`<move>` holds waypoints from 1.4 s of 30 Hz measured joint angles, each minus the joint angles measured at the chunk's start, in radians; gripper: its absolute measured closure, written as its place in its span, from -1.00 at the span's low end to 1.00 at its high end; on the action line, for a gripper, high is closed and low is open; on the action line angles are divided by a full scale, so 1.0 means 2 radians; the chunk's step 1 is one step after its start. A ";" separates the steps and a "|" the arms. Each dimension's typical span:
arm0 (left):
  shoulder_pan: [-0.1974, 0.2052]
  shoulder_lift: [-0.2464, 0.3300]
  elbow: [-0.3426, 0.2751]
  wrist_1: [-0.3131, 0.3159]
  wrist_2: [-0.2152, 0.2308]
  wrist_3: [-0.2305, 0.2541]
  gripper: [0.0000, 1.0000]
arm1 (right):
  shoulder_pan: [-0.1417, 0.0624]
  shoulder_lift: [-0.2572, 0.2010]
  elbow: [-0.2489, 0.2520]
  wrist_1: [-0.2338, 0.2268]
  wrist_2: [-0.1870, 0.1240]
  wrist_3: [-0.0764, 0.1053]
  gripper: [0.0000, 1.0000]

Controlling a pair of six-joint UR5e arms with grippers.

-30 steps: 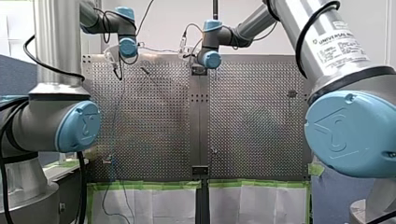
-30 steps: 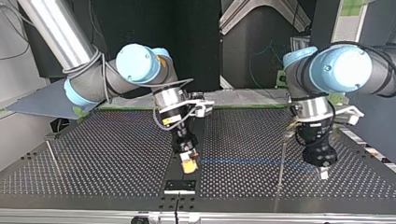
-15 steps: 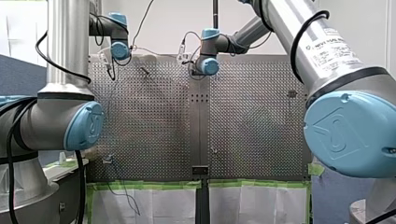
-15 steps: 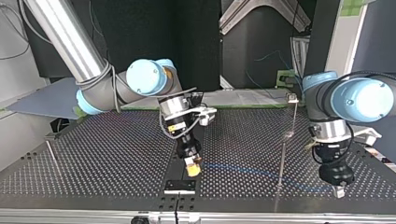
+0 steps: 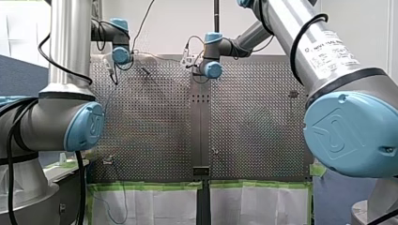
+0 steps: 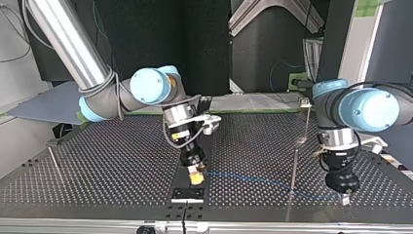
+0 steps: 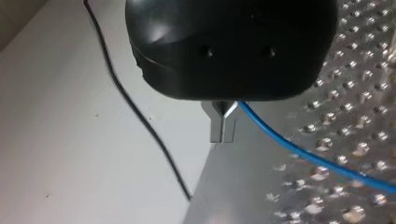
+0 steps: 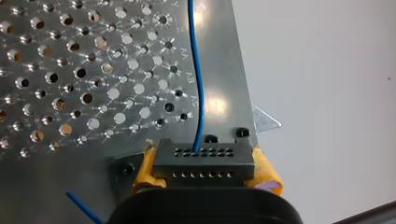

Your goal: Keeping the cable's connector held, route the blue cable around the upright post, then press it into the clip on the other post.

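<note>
Holding the cable seemed the point of the arrangement: my right hand (image 6: 196, 174), low in the middle of the top view, pinched the dark rectangular multi-hole connector (image 8: 204, 164) between its yellow pads (image 8: 144, 170), anchoring that end of the thin blue cable (image 7: 299, 151). My left hand (image 7: 222, 126), at that view's lower right, had its metal fingers pressed together on the cable, which ran low over the perforated metal counter (image 6: 122, 161) and passed just beside the foot of the slim upright metal post (image 6: 295, 163), curving slackly, ready for the wrap.

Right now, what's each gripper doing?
Left gripper: shut on the blue cable.
Right gripper: shut on the connector.
</note>
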 joint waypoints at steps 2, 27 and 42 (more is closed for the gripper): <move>-0.003 -0.008 0.000 -0.002 -0.001 0.000 1.00 | -0.001 0.000 0.000 0.002 0.000 0.000 1.00; -0.020 -0.066 0.000 -0.062 -0.029 0.016 1.00 | 0.000 0.027 0.002 0.028 0.001 -0.020 1.00; -0.028 -0.073 -0.001 -0.093 -0.043 0.002 -0.58 | 0.004 0.066 0.009 0.041 0.003 -0.029 1.00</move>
